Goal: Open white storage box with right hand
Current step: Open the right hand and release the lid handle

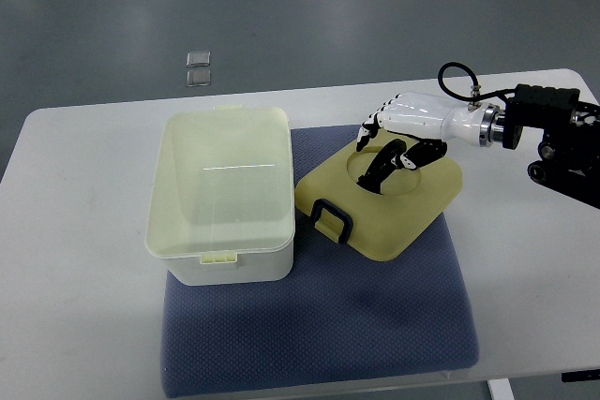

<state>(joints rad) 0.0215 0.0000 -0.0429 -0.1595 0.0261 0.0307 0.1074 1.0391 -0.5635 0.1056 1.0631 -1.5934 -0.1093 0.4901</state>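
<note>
White storage box (223,196), lid off, sits at centre left of the frame on a blue mat (319,334). We note its pale yellow lid (394,217) lying just right of it, tilted, black handle (332,219) at its lower left. Right hand (398,133) enters from the right edge; fingers loosely spread over the lid's round recess, holding nothing. White table (75,306) underneath.

No readable text anywhere

I find no letters, numbers, labels or brand marks on my storage box (223,196), its lid (384,196), the mat (319,325) or the desk (84,259).
</note>
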